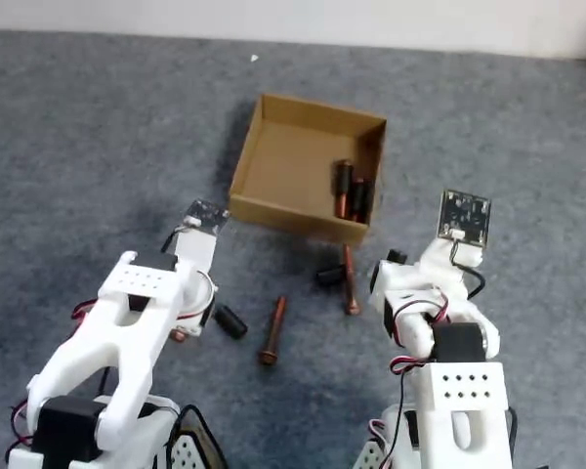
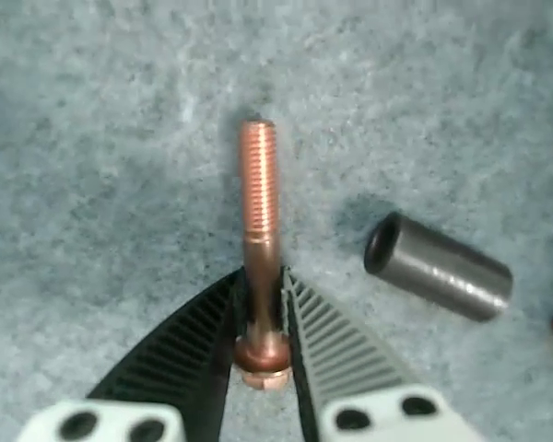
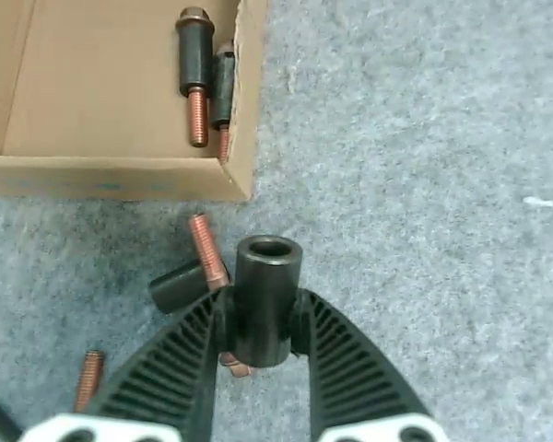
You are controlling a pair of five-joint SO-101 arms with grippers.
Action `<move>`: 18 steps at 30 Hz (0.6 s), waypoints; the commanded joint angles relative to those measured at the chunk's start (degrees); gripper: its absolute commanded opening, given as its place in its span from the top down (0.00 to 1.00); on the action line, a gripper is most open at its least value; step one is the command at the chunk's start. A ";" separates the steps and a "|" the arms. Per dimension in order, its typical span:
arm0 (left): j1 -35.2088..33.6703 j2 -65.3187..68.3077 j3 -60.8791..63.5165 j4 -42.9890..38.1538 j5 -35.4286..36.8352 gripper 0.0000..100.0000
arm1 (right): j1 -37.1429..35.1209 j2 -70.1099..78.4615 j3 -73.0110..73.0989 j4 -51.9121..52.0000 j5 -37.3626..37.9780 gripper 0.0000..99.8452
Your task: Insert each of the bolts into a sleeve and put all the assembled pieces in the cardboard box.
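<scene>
My left gripper [image 2: 263, 276] is shut on a copper bolt [image 2: 258, 193], holding it near the head, with the threaded end pointing away just above the carpet. A black sleeve [image 2: 438, 267] lies close beside it. My right gripper [image 3: 262, 299] is shut on another black sleeve [image 3: 265, 276], whose open end faces the camera. It hangs in front of the cardboard box [image 1: 303, 223]. Two assembled pieces [image 1: 350, 192] lie in the box's near right corner. One loose bolt [image 1: 272, 330] lies between the arms; a second bolt [image 1: 351, 280] and a sleeve [image 1: 330, 276] lie by the box's front.
Grey carpet covers the whole work surface. The sleeve [image 1: 230, 321] beside the left arm lies a little left of the middle bolt. Bare carpet stretches to the left and right of the box and behind it.
</scene>
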 commanded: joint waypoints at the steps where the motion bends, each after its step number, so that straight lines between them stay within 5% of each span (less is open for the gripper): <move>1: -0.04 -0.40 -4.97 -0.97 11.16 0.99 | 0.92 -1.19 -0.48 -1.63 0.09 1.00; 6: 0.04 -0.40 -8.31 -0.88 27.60 0.99 | 0.92 -1.19 -0.48 -1.63 0.09 1.00; 12: 0.04 0.04 -12.44 -1.14 63.47 0.99 | 0.92 -1.19 -0.48 -1.63 0.09 1.00; 18: 0.31 0.04 -13.76 -2.46 74.46 0.99 | 0.92 -1.19 -0.48 -1.63 0.09 1.00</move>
